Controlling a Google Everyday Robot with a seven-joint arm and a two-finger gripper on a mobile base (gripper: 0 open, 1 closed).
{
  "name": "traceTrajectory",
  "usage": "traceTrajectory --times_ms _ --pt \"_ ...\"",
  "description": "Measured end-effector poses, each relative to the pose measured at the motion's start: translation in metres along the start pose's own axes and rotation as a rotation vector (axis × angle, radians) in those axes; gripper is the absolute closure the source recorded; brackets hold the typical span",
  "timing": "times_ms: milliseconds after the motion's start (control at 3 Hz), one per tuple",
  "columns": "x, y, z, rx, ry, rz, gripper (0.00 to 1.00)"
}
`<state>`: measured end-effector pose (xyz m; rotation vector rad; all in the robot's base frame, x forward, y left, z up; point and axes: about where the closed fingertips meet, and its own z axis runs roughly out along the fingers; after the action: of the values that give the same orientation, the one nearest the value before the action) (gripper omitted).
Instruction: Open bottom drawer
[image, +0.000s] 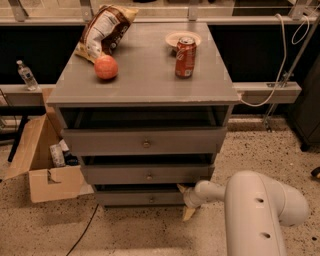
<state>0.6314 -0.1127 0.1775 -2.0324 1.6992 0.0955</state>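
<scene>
So the gripper (184, 201) sits low at the right end of the bottom drawer (140, 198). Its jaws are spread fairly wide, one tip up and one down, with the drawer's edge between them. The upper tip is right at the drawer's right corner. The drawer front faces the camera, long axis running left to right, with its knob (151, 199) well left of the jaws.

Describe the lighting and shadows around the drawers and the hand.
Camera view: light comes from above, leaving the cabinet top evenly bright; dark bands of shadow fill the gaps above each drawer; the bottom drawer sits dimmest, its knob barely catching light. Camera view: the hand, open at that drawer's right end, is lit, and the arm behind it is the brightest thing.
</scene>
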Motion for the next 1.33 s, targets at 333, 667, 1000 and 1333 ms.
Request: traceTrajectory --times_ms 333,667,1000,1333 --pt "0.002 -0.01 0.009 0.015 0.028 0.002 0.0" --pt "0.006 -0.011 0.024 0.0 0.046 0.014 0.03" --pt "0.011 -0.005 0.03 -0.018 0.048 0.025 0.27" --pt "0.021 0.007 0.013 -0.013 0.062 0.042 0.57"
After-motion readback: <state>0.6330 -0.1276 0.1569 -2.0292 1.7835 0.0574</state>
